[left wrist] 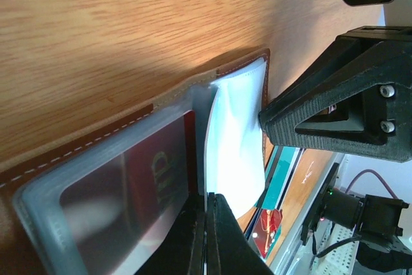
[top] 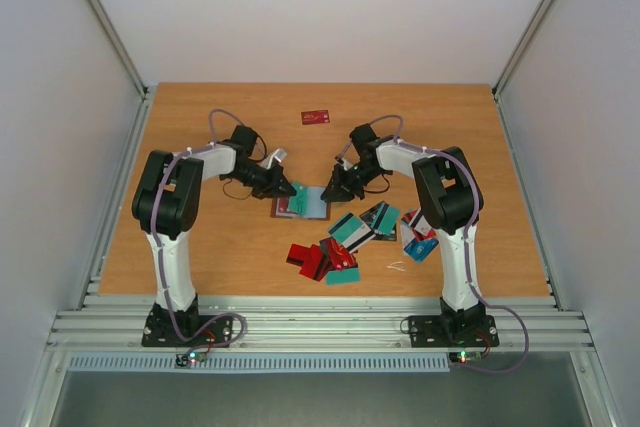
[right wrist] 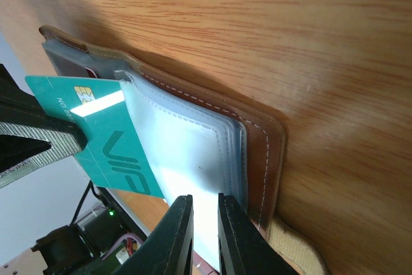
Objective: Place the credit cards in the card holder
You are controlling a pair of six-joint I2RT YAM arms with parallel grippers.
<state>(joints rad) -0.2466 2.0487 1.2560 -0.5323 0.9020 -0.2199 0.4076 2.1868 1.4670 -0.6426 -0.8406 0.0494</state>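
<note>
The teal card, sticking out from the clear pockets of the card holder, carries large darker-teal letters "VIP" across its face. Next to its gold chip there is a tiny white "NO"; anything after it is too small to read. A red card lies in a clear pocket inside the card holder and shows large pale letters that look like "VIP", dulled by the plastic. On the counter beyond the card holder, a lone red card has white marks too small to read.
</note>
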